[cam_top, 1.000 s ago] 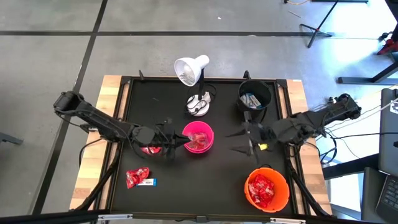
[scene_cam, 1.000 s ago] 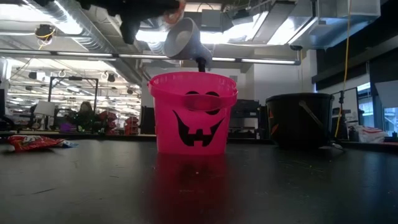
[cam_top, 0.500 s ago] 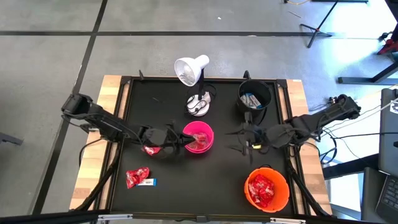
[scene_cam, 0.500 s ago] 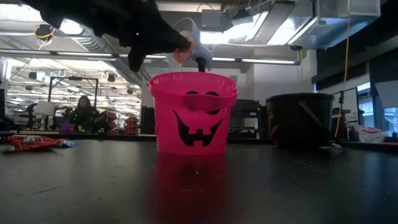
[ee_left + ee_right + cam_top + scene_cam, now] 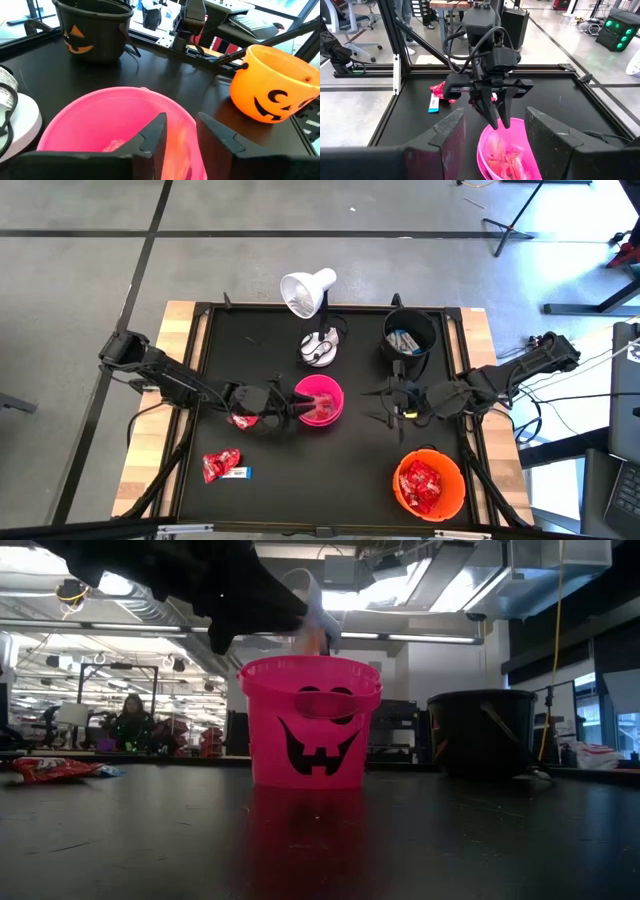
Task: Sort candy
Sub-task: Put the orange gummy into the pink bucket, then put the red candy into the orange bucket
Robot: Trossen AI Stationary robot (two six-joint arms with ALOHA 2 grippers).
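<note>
My left gripper [image 5: 182, 122] stands open over the near-left rim of the pink bucket [image 5: 318, 402]. Between and below its fingers a candy [image 5: 177, 145] shows only as a blurred pink-orange streak, also just above the bucket's rim in the low view [image 5: 312, 635]. More candy lies in the bucket's bottom [image 5: 502, 160]. My right gripper [image 5: 385, 405] hovers open to the right of the pink bucket with nothing between its fingers. Red packets [image 5: 220, 463] and a white-and-blue bar [image 5: 238, 473] lie flat on the table at the near left.
An orange bucket [image 5: 430, 485] full of red packets stands near right. A black bucket [image 5: 410, 335] holding white-and-blue bars stands far right. A white desk lamp [image 5: 310, 295] stands behind the pink bucket on its round base [image 5: 320, 348]. A raised frame rims the black table [image 5: 200, 370].
My left gripper has come down and toward the pink bucket, then kept still over its rim. The candy that sat at its fingertips half a second ago now shows as a blurred streak just above the rim. My right gripper has sunk a little.
</note>
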